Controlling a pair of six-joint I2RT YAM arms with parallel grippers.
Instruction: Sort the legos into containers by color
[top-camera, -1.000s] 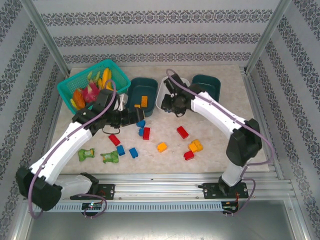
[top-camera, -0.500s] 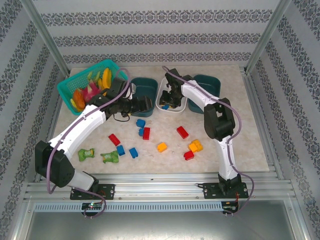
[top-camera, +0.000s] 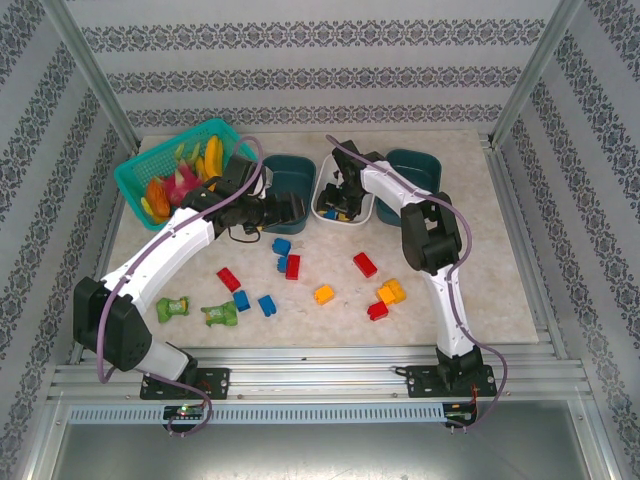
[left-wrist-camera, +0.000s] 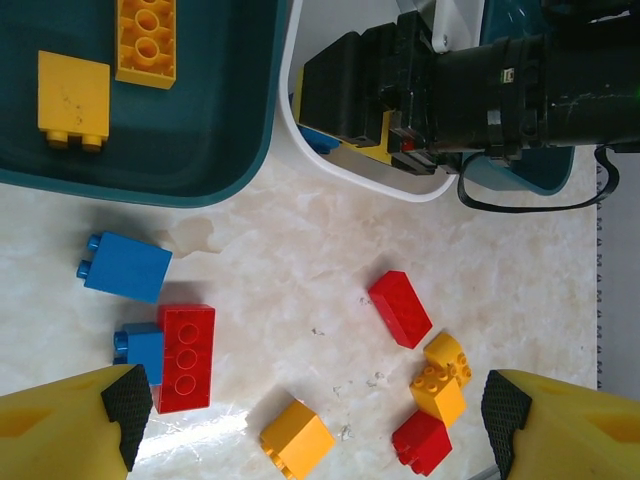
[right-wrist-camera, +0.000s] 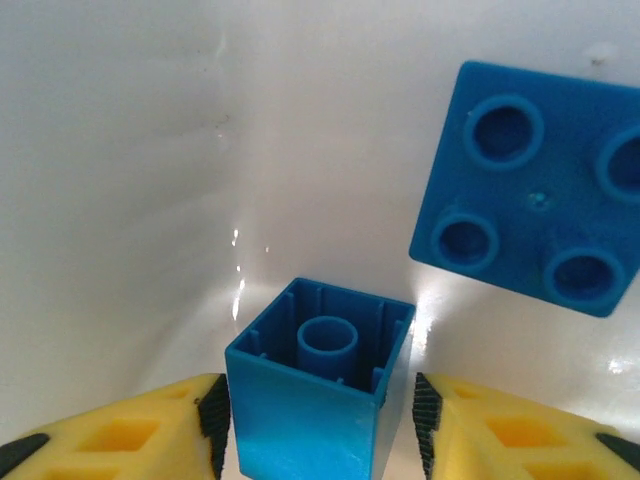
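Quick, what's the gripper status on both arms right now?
Left gripper: open, holding nothing.
Right gripper: fingers flank a blue lego inside the white container; whether it is gripped cannot be told.

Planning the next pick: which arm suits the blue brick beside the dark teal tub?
Left. The left gripper hangs open near that blue brick; the right gripper is down in the white tub, another blue brick between its fingers.

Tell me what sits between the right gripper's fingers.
One blue lego, hollow underside toward the camera, sits between the fingers of the right gripper, inside the white tub, seen in the right wrist view.
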